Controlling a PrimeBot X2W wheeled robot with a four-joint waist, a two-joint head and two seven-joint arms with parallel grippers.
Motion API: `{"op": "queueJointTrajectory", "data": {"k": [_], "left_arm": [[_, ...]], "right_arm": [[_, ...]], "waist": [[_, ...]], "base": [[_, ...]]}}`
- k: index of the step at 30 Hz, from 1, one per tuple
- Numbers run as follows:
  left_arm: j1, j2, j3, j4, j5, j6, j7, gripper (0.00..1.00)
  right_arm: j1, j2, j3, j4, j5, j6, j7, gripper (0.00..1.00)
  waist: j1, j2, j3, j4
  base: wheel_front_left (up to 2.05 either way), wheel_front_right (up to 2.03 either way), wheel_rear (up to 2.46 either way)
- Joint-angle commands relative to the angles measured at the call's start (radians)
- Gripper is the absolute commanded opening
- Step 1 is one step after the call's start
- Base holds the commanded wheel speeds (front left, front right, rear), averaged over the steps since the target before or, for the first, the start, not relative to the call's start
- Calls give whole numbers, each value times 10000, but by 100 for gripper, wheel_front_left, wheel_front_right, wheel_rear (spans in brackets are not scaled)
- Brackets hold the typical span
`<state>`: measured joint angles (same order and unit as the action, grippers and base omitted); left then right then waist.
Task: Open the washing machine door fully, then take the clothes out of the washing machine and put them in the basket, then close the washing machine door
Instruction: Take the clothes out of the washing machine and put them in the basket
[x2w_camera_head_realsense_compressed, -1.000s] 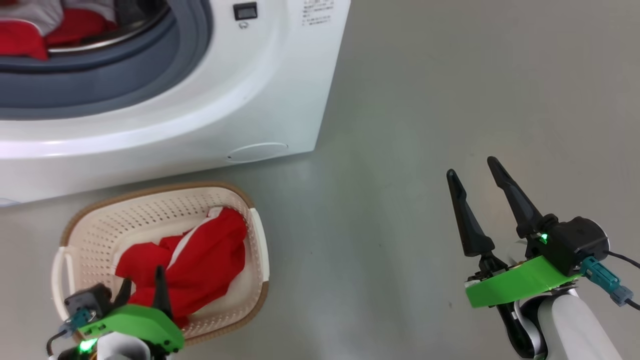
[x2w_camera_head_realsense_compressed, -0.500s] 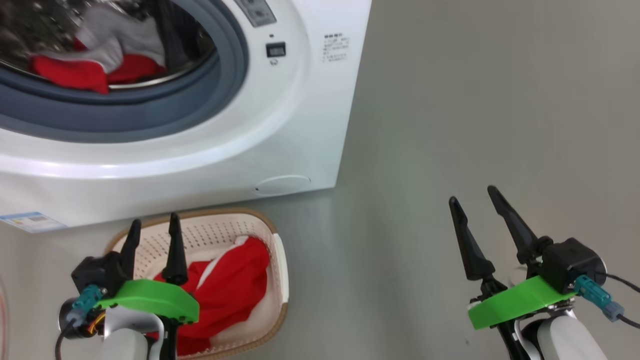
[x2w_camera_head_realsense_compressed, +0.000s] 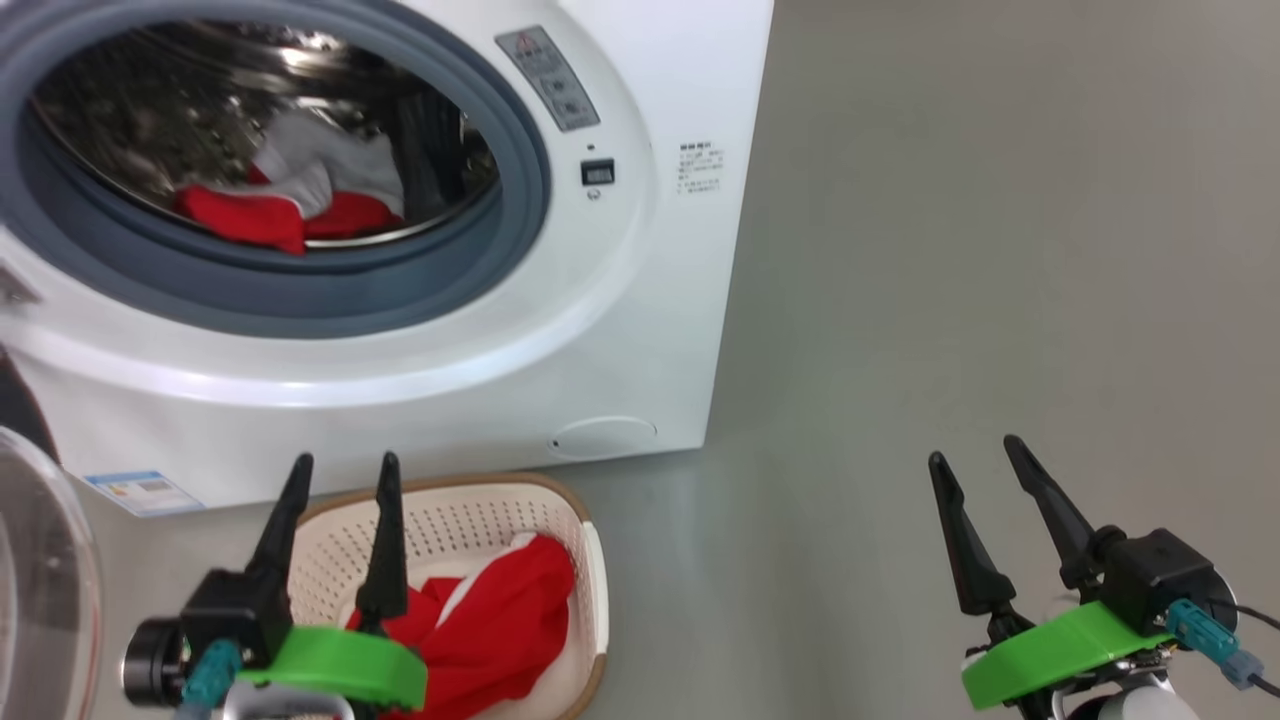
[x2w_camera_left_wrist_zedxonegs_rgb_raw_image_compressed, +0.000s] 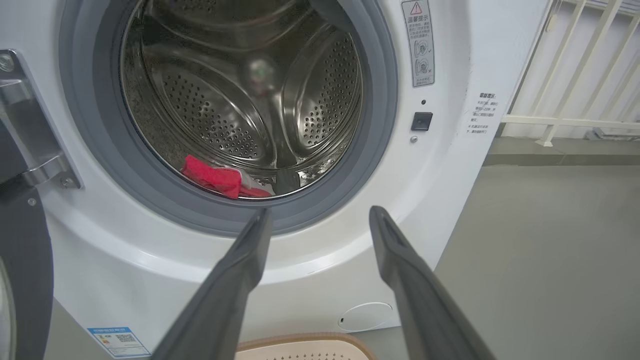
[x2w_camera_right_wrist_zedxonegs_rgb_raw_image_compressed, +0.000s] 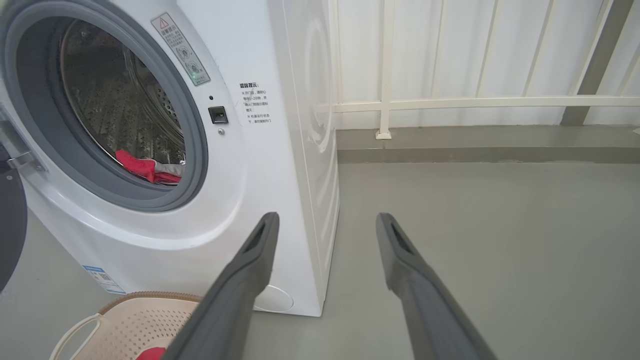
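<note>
The white washing machine stands with its door swung wide at the left edge. Red and white clothes lie at the bottom of the steel drum, also seen as clothes and clothes. In front of the machine sits the cream basket holding a red garment. My left gripper hangs open and empty above the basket, its fingers pointing at the drum opening. My right gripper is open and empty over the bare floor to the right.
Grey floor spreads to the right of the machine. A white railing and panelled wall run behind it. The basket's rim lies low left in the right wrist view.
The head camera has tilted up, showing more of the drum. My left gripper has risen out of the basket, leaving the red garment there. The right gripper stays open.
</note>
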<state>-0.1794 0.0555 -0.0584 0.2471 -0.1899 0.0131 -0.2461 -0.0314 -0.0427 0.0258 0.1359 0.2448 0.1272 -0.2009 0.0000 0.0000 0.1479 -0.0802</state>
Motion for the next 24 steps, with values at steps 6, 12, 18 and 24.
{"op": "queueJointTrajectory", "data": {"k": [6, 12, 18, 24], "left_arm": [[891, 275, 209, -1179, 144, 266, 451, 100], [1732, 249, 63, -1830, 144, 442, 764, 100], [2218, 213, -58, -2124, 76, 556, 912, 100], [2534, 185, -166, -2328, 58, 691, 1041, 100]], "right_arm": [[245, -75, 170, -341, -167, 35, 159, 100], [533, -75, 156, -451, -222, 35, 273, 100], [772, -75, 134, -556, -269, 35, 389, 100], [920, -75, 81, -643, -269, 35, 466, 100]], "waist": [[0, 0, -729, 175], [0, 0, -1053, 248], [0, 0, -1320, 313], [0, 0, -1470, 332]], "base": [[0, 0, 0], [0, 0, 0], [0, 0, 0], [0, 0, 0]]}}
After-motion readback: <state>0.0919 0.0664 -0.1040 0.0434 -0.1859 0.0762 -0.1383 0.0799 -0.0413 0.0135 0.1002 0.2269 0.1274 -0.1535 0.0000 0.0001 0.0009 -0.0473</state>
